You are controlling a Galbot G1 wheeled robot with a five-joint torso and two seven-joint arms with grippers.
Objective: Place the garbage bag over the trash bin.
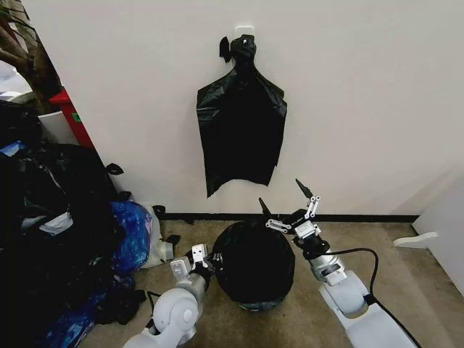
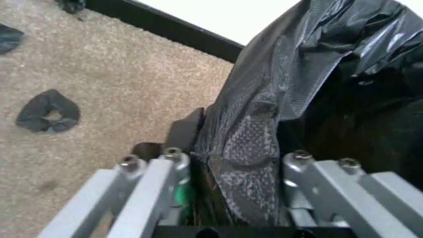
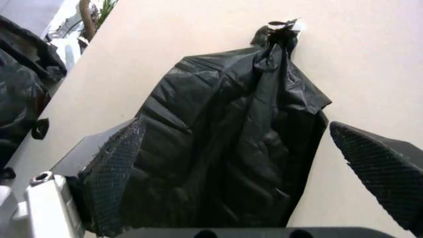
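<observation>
Room: beige carpet floor (image 1: 406,283) is meeting a plain cream wall (image 1: 362,87), dark baseboard running along the bottom.
Writing: no readable brands or labels anywhere.
Garbage bag (image 1: 254,262): one, glossy black, sitting draped over the round opening on the floor between both arms, covering it fully.
Trash bin: hidden under the bag, can't tell its rim or colour.
Left gripper (image 1: 205,262): sitting at the bag's left edge; wrist view is showing its fingers (image 2: 165,163) opening with a fold of the black plastic (image 2: 258,144) between them.
Right gripper (image 1: 288,201): hovering above the bag's right rim, fingers spread wide, holding nothing.
Hanging bags (image 1: 243,130): one bunch, flat black, dangling from a wall hook (image 1: 244,32).
Heap (image 1: 51,217): one big pile of stuffed black bags at left, one blue bag (image 1: 132,235) lying beside it.
</observation>
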